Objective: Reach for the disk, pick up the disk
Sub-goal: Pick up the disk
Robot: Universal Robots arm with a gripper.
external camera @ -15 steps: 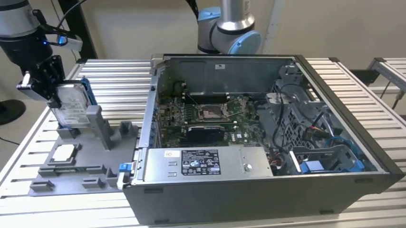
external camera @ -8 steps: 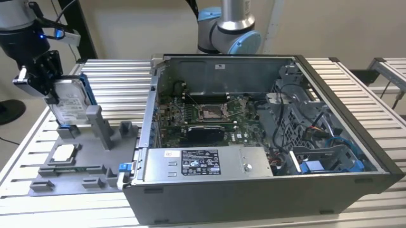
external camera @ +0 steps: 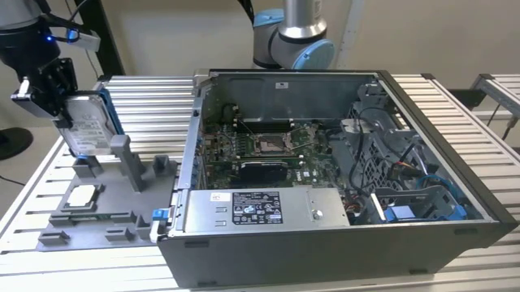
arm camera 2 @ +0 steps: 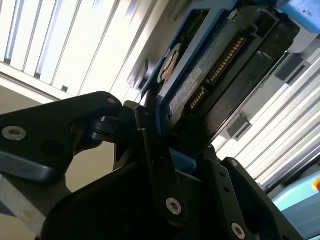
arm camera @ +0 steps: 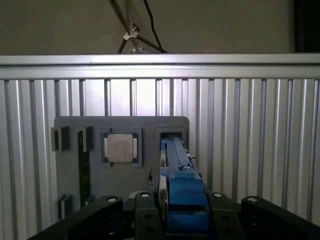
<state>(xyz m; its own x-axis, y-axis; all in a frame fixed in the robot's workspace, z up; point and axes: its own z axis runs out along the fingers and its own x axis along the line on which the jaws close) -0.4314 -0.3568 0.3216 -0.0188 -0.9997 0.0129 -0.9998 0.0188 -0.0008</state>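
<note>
Watching the exterior view, I am seeing the gripper point(external camera: 69, 103) holding the disk point(external camera: 89, 126) upright over the grey fixture tray point(external camera: 101, 216), at the tray's far corner. Its fingers point(arm camera 2: 155, 165) are clamped on the disk's upper end, one to each side of the blue rail point(arm camera: 182, 192). I cannot tell whether the lower end is clear of the tray's slot.

I am judging the disk to be stiff, dense for its bulk and smooth on its metal faces, so liable to slip. The plastic rail is giving the better purchase (the gold contacts point(arm camera 2: 220, 62) are best left alone), and a knock would harm it.

I am counting one disk, one gripper, one tray, one white-topped chip point(arm camera: 120, 148) lying in the tray beside the disk's slot, and one open computer case point(external camera: 325, 182) just beside the tray.
</note>
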